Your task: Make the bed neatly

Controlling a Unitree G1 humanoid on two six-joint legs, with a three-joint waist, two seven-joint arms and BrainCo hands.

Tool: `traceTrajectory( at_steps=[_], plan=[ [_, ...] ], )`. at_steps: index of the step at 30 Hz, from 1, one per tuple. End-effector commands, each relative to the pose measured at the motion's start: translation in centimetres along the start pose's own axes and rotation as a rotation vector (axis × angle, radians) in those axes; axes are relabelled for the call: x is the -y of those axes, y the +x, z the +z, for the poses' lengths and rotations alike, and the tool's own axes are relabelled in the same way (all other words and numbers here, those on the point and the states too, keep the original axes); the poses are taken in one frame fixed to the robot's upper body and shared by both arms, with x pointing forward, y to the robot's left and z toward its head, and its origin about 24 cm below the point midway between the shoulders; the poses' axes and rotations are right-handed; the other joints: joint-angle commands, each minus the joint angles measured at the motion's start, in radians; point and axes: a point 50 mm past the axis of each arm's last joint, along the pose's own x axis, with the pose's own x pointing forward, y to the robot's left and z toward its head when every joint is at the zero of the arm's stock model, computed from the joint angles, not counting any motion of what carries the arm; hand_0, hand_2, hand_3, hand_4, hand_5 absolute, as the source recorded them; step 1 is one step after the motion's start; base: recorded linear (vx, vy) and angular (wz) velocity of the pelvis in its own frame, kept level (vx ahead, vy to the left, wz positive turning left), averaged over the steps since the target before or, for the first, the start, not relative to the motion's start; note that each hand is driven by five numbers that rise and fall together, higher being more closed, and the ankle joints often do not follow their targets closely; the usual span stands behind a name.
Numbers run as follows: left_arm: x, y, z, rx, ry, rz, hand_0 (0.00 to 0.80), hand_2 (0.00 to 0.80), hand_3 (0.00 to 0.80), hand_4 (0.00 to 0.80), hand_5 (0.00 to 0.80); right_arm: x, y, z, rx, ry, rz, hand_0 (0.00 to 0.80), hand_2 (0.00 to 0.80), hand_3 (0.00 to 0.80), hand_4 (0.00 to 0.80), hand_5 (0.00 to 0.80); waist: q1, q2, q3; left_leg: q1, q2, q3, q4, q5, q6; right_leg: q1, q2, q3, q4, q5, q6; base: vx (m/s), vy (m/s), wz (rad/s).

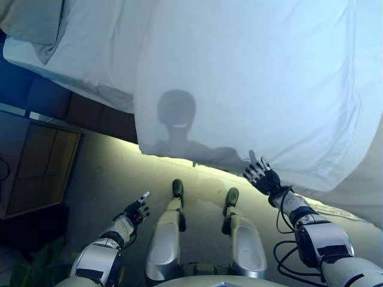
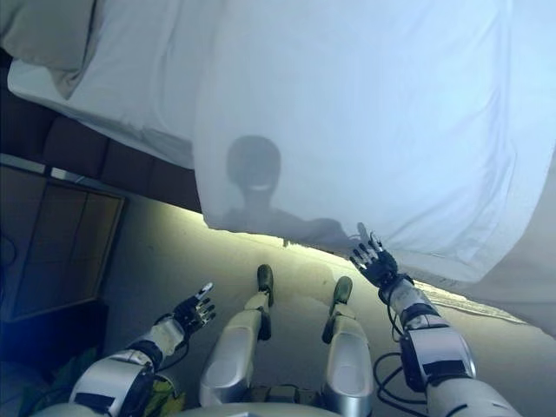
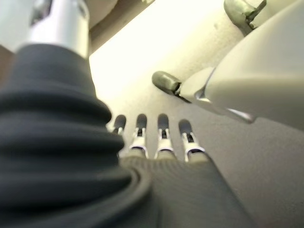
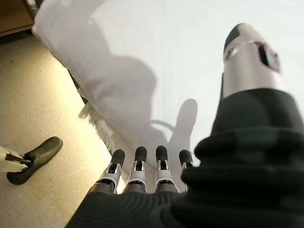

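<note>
A white duvet hangs over the side of the bed, its lower edge just above the carpet. A grey pillow lies at the far left on the white sheet. My right hand is open, fingers straight, just below the duvet's hanging edge; in the right wrist view the fingers point at the fringed edge without holding it. My left hand is open and empty, low over the carpet, away from the bed.
A dark bed base shows under the sheet at left. A wooden nightstand stands at the left beside the bed. A green plant is at the lower left. Beige carpet lies between me and the bed.
</note>
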Motion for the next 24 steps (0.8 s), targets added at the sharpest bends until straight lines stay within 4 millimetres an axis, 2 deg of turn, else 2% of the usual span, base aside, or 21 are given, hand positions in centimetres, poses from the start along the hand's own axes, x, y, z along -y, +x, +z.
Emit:
traceTrajectory(
  at_steps=[1, 8, 10, 13, 17, 19, 24],
  plan=[
    [0.1, 0.0, 0.7, 0.048, -0.183, -0.031, 0.000, 0.000, 0.000, 0.000, 0.000, -1.4, 0.3, 2.8, 0.121, 0.098, 0.031, 0.000, 0.000, 0.000, 0.000, 0.000, -0.012, 0.007, 0.029, -0.078, -0.062, 0.017, 0.158, -0.077, 0.015, -0.115, -0.043, 0.050, 0.021, 0.112, 0.051, 0.000, 0.000, 0.00],
    [2.8, -0.1, 2.6, 0.203, -0.585, -0.203, 0.000, 0.000, 0.000, 0.000, 0.000, -0.6, -0.3, 4.6, 0.145, 0.182, -0.096, 0.000, 0.000, 0.000, 0.000, 0.000, -0.021, 0.047, 0.029, -0.143, -0.071, 0.023, 0.186, -0.087, 0.017, -0.202, -0.046, 0.076, 0.056, 0.107, 0.052, 0.006, 0.030, -0.07],
    [4.1, -0.5, 4.2, 0.277, -0.735, -0.308, 0.000, 0.000, 0.000, 0.000, 0.000, -0.5, -0.5, 5.3, 0.170, 0.227, -0.100, 0.000, 0.000, 0.000, 0.000, 0.000, -0.024, 0.057, 0.029, -0.157, -0.072, 0.028, 0.189, -0.091, 0.014, -0.223, -0.046, 0.085, 0.059, 0.105, 0.053, 0.020, 0.004, -0.05],
    [5.5, -1.2, 6.5, 0.365, -0.850, -0.399, 0.000, 0.000, 0.000, 0.000, 0.000, -1.0, -0.5, 5.9, 0.200, 0.256, -0.090, 0.000, 0.000, 0.000, 0.000, 0.000, -0.030, 0.064, 0.029, -0.191, -0.074, 0.033, 0.196, -0.088, 0.012, -0.262, -0.045, 0.092, 0.065, 0.111, 0.051, 0.006, -0.015, -0.10],
    [7.1, -2.2, 8.9, 0.468, -0.909, -0.468, 0.000, 0.000, 0.000, 0.000, 0.000, -1.4, -0.9, 7.7, 0.272, 0.302, -0.064, 0.000, 0.000, 0.000, 0.000, 0.000, -0.044, 0.076, 0.029, -0.238, -0.078, 0.038, 0.225, -0.097, 0.011, -0.323, -0.043, 0.107, 0.098, 0.106, 0.047, 0.018, -0.010, -0.05],
    [7.9, -2.6, 9.4, 0.486, -0.907, -0.495, 0.000, 0.000, 0.000, 0.000, 0.000, -1.6, -1.1, 8.6, 0.312, 0.320, -0.047, 0.000, 0.000, 0.000, 0.000, 0.000, -0.046, 0.083, 0.029, -0.262, -0.080, 0.043, 0.243, -0.103, 0.012, -0.351, -0.044, 0.113, 0.115, 0.103, 0.044, 0.022, -0.023, -0.13],
    [8.1, -2.9, 9.7, 0.489, -0.903, -0.508, 0.000, 0.000, 0.000, 0.000, 0.000, -2.1, -1.9, 11.2, 0.408, 0.359, -0.037, 0.000, 0.000, 0.000, 0.000, 0.000, -0.052, 0.103, 0.029, -0.318, -0.083, 0.051, 0.278, -0.112, 0.011, -0.417, -0.039, 0.124, 0.152, 0.095, 0.037, 0.032, -0.044, -0.15]
  ],
)
